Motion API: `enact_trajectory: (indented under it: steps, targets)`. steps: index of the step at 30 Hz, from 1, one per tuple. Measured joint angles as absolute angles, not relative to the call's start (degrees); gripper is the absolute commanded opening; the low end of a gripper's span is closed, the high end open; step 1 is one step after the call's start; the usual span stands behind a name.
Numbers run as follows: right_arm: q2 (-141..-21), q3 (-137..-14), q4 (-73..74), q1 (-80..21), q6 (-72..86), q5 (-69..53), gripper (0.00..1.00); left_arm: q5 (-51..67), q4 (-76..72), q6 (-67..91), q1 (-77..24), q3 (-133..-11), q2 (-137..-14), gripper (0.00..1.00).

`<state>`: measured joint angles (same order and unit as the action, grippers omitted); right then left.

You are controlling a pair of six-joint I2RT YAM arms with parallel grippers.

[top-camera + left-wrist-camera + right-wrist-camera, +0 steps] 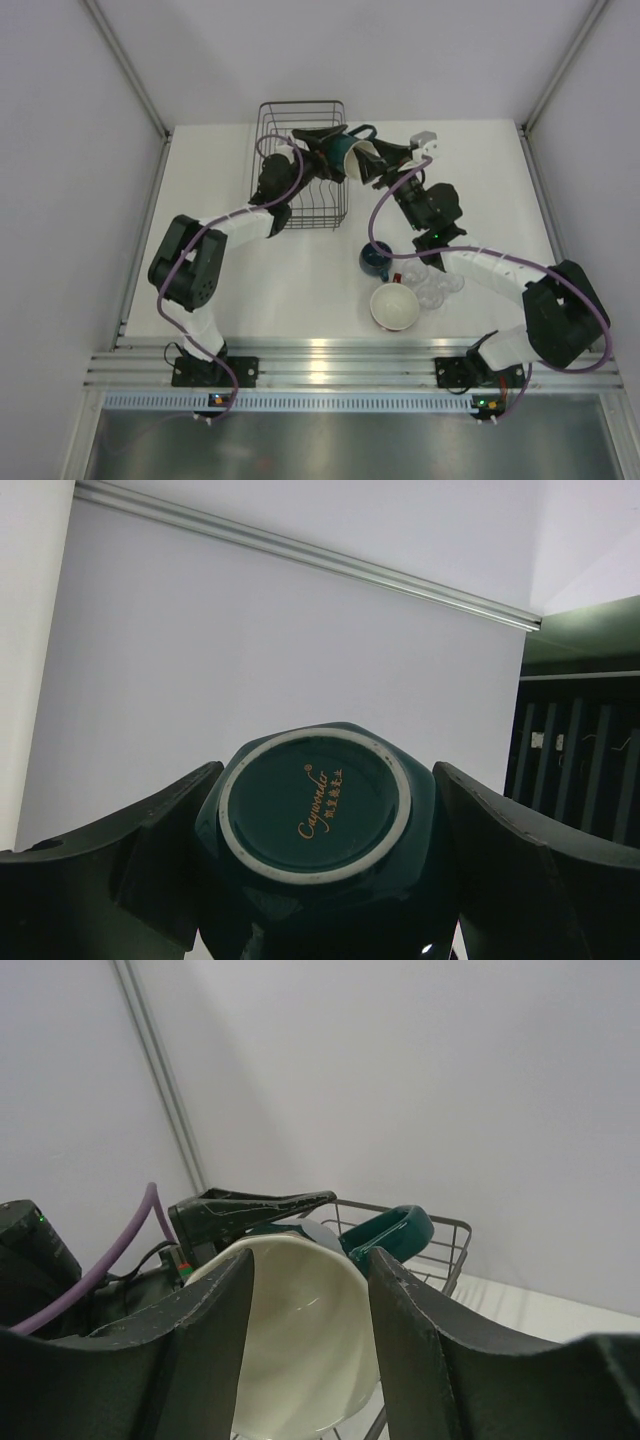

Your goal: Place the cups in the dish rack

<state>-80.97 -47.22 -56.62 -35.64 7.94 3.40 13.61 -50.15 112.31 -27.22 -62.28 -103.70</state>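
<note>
Hanging on its side at the upper centre of the overhead view, the teal mug (345,158) sits between the two tools and overlaps the right rim of the dish rack (275,120). Its white mouth is turned to the right and its handle (360,130) points toward the top of the frame. The left tool (322,150) comes in from the left across the rack and is clenched on the mug's bottom end. In the left wrist view its two dark fingers (150,850) press against either side of the mug, whose round base, with a pale ring and gold lettering, fills the lower middle of the frame. The right tool (385,160) meets the mug's mouth from the right. In the right wrist view its fingers (215,1330) are spread apart, with the cream inside of the mug showing between them at the lower centre. The teal handle and a corner of the wire rack lie beyond at the centre right. Whether those fingers actually press on the rim I cannot tell. Lower in the overhead view, on the white counter (280,290) right of centre, stand a small dark-blue cup (376,260), a big cup with a white inside (395,307) just below it, and a cluster of small clear glasses (437,285) just to their right. All of these are outside the rack.
</note>
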Motion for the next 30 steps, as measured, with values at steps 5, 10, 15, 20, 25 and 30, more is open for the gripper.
enact_trajectory:
  steps: [5, 10, 15, 20, 25, 30]
  targets:
    - [-80.95, -47.11, -57.58, -35.64, 7.68, 3.42, 0.51, 14.83, -49.93, 110.43, -26.44, -64.38, -104.95, 0.00]
    - [-80.90, -45.65, -58.02, -35.70, 7.46, 4.32, 0.51, 16.21, -49.69, 106.80, -24.91, -65.93, -104.95, 0.00]
    - [-80.55, -43.13, -57.60, -35.90, 7.40, 5.21, 0.52, 17.52, -48.77, 103.00, -22.81, -66.24, -104.84, 0.00]
    - [-78.65, -40.77, -57.41, -35.90, 6.55, 6.48, 0.52, 19.16, -45.15, 97.25, -19.94, -67.31, -104.73, 0.00]
    - [-76.12, -39.33, -57.47, -35.92, 5.52, 7.57, 0.53, 20.27, -41.85, 91.61, -16.84, -69.41, -104.75, 0.00]
    - [-74.52, -37.69, -57.30, -35.94, 4.60, 8.34, 0.53, 21.47, -39.46, 86.11, -14.90, -74.06, -106.10, 0.00]
